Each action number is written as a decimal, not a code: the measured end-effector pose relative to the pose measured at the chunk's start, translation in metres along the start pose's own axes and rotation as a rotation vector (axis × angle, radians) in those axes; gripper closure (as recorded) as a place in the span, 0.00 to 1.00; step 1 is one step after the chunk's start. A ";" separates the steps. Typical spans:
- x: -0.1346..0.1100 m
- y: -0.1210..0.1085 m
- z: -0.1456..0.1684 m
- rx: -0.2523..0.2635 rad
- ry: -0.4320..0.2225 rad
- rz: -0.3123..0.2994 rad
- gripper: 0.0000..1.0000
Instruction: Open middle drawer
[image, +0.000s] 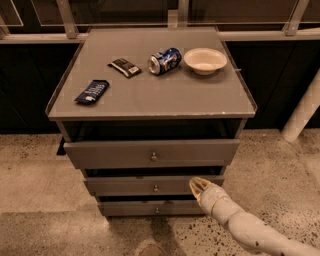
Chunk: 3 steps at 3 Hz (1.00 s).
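Low in the frame's centre is the grey flat-fronted middle drawer (125, 186). The pale gripper (199, 186) is at its right end, spread or pressed together I cannot tell. The drawer is rigid and probably slides smoothly; grasp its small round metal knob (155, 188).

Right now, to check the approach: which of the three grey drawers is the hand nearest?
The middle grey drawer, its flat front mid-sized: the hand sits at its right end, below the widest top drawer and above the narrowest bottom drawer.

Bowl (205, 60), can (164, 60) (lying sideways) — blue packet (92, 92)
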<state>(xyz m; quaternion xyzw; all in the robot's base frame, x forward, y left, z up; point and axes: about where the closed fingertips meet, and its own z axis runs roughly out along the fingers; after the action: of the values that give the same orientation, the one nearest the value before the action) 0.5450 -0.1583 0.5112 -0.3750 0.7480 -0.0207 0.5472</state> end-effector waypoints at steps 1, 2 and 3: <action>0.012 -0.012 0.016 0.068 -0.006 0.007 1.00; 0.022 -0.028 0.032 0.107 -0.010 0.011 1.00; 0.029 -0.044 0.050 0.120 -0.016 0.009 1.00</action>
<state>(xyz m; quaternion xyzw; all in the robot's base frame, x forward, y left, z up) 0.6068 -0.1877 0.4876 -0.3380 0.7428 -0.0601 0.5747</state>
